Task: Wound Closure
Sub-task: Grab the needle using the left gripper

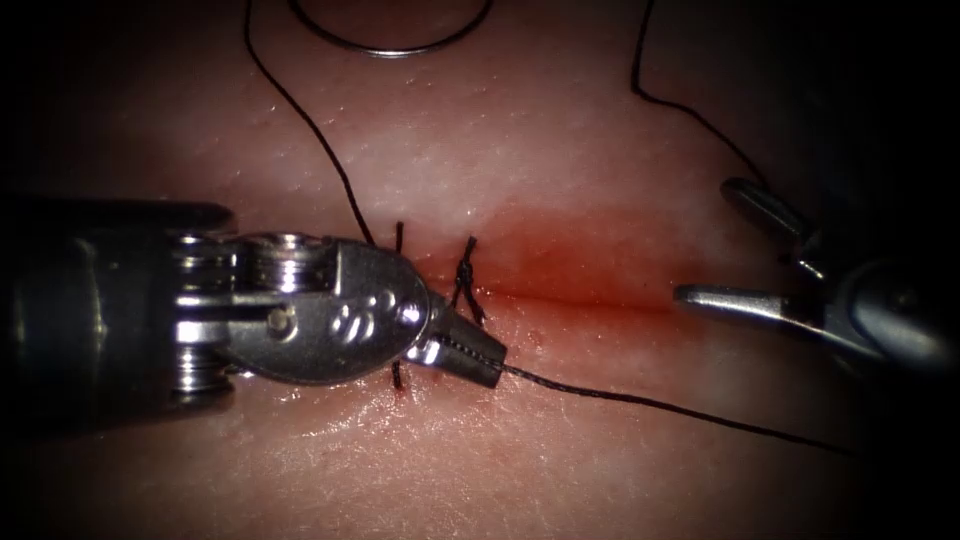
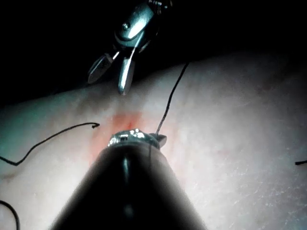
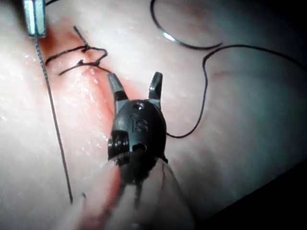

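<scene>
At the cut's left end, the thread [image 1: 640, 398] is gripped by the clenched left end effector [image 1: 470, 355], just near of a tied knot [image 1: 466, 268]. Tension is judged best kept low and along the thread, which runs rightward. The right end effector [image 1: 745, 245] is held released, grasping nothing. On the tissue [image 1: 600, 150], far side, the needle [image 1: 390, 45] lies free, its curve bowed nearward, its long axis left-right.

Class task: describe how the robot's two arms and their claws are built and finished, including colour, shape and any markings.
The left claw has short, dark, ridged jaws on a rounded, shiny silver wrist plate stamped with small characters, then stacked metal discs and a thick dark shaft. The right claw has two slim, polished silver jaws on a dark rounded head with a stamped mark, and a dark shaft.
</scene>
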{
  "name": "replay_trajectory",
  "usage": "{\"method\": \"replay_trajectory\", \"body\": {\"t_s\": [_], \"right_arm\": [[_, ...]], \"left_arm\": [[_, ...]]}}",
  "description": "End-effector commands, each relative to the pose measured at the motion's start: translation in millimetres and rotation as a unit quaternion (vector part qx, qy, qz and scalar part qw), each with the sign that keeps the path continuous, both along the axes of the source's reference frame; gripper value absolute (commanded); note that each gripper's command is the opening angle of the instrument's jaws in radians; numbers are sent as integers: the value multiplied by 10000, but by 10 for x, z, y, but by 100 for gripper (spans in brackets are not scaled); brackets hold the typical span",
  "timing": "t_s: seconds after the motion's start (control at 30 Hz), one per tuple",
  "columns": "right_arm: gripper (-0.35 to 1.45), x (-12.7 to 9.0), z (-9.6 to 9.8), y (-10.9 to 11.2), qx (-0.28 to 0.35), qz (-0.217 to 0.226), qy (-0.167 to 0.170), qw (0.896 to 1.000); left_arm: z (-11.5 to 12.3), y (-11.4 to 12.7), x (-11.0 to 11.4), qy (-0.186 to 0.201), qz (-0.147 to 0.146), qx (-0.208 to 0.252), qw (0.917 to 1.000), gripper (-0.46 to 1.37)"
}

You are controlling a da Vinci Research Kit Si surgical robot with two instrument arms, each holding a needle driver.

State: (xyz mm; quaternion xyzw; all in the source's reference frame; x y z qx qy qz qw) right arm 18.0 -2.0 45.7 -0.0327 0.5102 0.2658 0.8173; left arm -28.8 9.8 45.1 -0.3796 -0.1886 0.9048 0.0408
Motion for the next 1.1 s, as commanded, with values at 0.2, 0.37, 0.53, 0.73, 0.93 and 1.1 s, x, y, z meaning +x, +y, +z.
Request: {"method": "replay_trajectory", "body": {"t_s": [0.2,0.37,0.53,0.73,0.93,1.1], "right_arm": [[122,5,6,2,-5,-5,2,10000],[125,9,8,2,-5,5,-3,10000],[126,9,8,2,-7,3,-2,10000],[126,9,12,3,-11,4,-3,10000],[127,10,14,4,-13,6,-4,10000],[128,10,15,2,-22,1,0,10000]], "left_arm": [[-39,-49,-13,-363,30,126,9993,-35],[-51,-72,-24,-454,155,193,9987,-35],[-54,-89,-23,-476,202,247,9984,-35],[-47,-112,-22,-403,69,356,9985,-3],[-52,-107,-17,-481,-75,421,9979,120],[-74,-90,-8,-746,-445,339,9956,131]]}}
